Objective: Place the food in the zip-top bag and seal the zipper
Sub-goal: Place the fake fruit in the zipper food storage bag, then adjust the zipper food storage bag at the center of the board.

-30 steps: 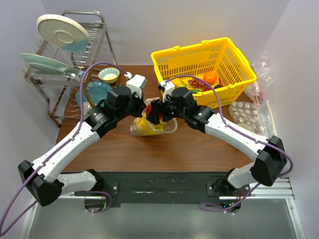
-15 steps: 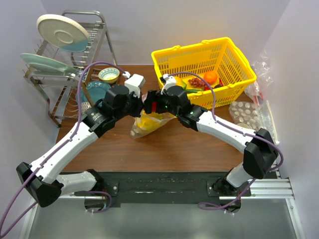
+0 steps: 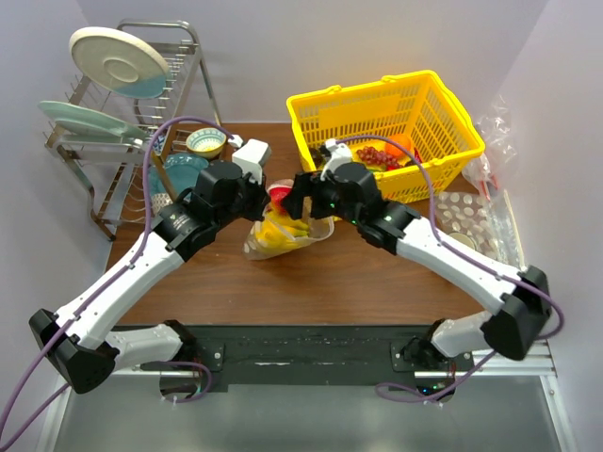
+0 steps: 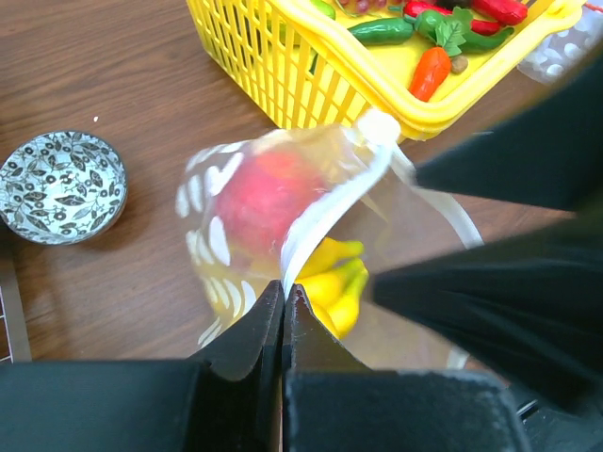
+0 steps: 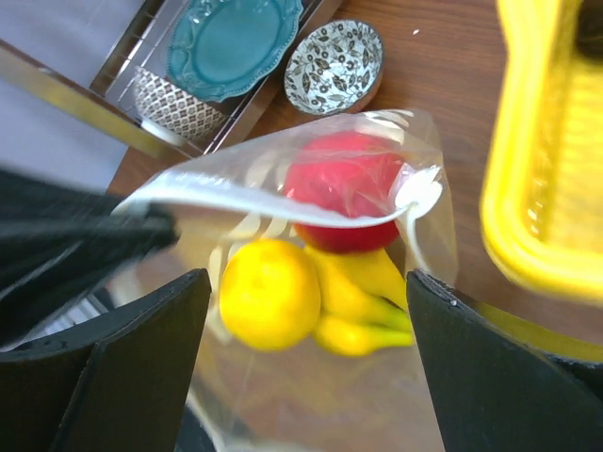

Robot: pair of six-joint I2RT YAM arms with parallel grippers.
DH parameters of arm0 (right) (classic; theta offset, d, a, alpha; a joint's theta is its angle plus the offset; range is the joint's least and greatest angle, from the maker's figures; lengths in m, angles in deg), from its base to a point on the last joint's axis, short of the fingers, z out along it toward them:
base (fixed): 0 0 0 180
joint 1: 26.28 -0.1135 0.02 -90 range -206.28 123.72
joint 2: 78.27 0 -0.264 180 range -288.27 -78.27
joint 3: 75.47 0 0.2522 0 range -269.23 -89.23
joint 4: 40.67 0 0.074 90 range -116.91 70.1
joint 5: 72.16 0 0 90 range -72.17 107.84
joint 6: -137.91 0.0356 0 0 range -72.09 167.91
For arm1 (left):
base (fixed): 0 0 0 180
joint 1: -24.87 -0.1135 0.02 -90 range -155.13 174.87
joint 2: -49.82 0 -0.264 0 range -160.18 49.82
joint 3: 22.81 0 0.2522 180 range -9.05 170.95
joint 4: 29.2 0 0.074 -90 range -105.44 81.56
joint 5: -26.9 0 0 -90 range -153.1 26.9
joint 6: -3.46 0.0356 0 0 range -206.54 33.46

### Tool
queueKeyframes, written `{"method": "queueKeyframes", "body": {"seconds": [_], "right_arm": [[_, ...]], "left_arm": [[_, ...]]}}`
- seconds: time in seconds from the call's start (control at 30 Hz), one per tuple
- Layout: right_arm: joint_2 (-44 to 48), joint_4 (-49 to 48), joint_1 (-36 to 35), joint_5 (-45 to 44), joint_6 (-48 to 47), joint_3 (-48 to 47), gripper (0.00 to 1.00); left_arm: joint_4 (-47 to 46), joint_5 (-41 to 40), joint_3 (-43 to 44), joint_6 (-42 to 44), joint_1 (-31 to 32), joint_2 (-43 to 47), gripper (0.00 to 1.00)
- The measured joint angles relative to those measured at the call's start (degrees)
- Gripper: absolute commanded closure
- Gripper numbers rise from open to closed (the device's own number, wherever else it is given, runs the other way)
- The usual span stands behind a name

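The zip-top bag (image 3: 283, 235) hangs above the table from my left gripper with its mouth up. Inside it lie a yellow banana bunch (image 5: 367, 282), a round yellow fruit (image 5: 268, 292) and a red-orange fruit (image 5: 344, 179). My left gripper (image 4: 285, 287) is shut on the whitish zipper (image 4: 325, 212) at the bag's left end and holds it up; from above the left gripper (image 3: 267, 195) is just left of the bag's mouth. My right gripper (image 5: 308, 282) hangs wide open over the bag, touching nothing. From above the right gripper (image 3: 300, 200) is at the bag's right end. No long green vegetable shows in the bag.
A yellow basket (image 3: 363, 87) with more toy produce stands just behind and right of the bag. A dish rack (image 3: 122, 113) with plates, a teal plate (image 5: 236, 42) and a patterned bowl (image 4: 61, 184) lie to the left. A clear blister tray (image 3: 466, 217) lies far right.
My right gripper has opened wider and risen a little, still over the bag. The left gripper has kept its hold on the zipper, and the bag has shifted slightly.
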Motion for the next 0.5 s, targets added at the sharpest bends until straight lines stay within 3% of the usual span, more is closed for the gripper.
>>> {"method": "queueKeyframes", "body": {"seconds": [0.23, 0.5], "right_arm": [[9.8, 8.8, 0.0, -3.6, -2.8, 4.0, 0.23], [11.0, 12.1, 0.1, -1.4, -1.8, 15.6, 0.25]], "left_arm": [[0.0, -0.3, 0.0, 0.0, 0.0, -0.5, 1.00], [1.0, -0.7, 1.1, 0.2, 0.0, -0.7, 1.00]]}}
